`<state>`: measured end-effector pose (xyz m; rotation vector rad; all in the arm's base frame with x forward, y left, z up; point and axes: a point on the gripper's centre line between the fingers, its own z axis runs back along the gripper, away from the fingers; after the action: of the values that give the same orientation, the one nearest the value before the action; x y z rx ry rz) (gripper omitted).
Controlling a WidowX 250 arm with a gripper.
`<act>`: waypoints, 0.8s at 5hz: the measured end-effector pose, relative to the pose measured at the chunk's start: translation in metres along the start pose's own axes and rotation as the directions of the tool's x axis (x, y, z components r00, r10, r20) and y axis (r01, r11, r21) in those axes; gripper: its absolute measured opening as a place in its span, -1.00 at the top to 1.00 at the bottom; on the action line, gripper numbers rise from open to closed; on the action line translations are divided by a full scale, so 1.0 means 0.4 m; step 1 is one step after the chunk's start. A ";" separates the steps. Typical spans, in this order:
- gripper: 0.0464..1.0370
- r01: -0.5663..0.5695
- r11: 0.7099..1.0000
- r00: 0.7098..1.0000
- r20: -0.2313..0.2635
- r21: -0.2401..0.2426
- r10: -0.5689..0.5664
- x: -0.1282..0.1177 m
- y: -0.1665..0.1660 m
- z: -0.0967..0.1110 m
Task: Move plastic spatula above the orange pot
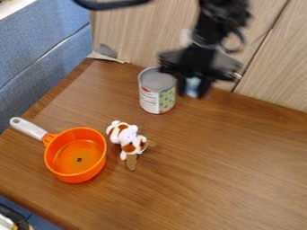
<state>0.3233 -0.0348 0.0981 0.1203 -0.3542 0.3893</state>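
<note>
Seemingly the carrying still left to do: likely plastic spatula [132, 163] near the can, not above the orange pot [75, 155], with tool [192, 89] near the back edge, impossible to tell whether apart or clamped.

Office-like spot, blue fabric panels [36, 42]

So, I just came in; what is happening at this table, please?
A black robot arm has its pincer near the can, at the back of the table; whether it holds something, I cannot tell. The orange pot sits nearer the camera, a spotted soft toy beside it, and no spatula is above the pot.
</note>
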 end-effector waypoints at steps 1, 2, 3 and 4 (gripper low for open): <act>0.44 -0.115 0.992 0.993 0.002 0.058 0.115 0.026 0.094 -0.001; 0.44 -0.244 0.964 0.969 -0.003 0.105 0.246 0.055 0.204 -0.021; 0.44 -0.332 0.932 0.942 -0.004 0.145 0.336 0.069 0.294 -0.057; 0.44 -0.328 0.928 0.942 -0.016 0.176 0.336 0.056 0.320 -0.128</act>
<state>0.3087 0.0998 0.0645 0.2209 -0.2953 0.7584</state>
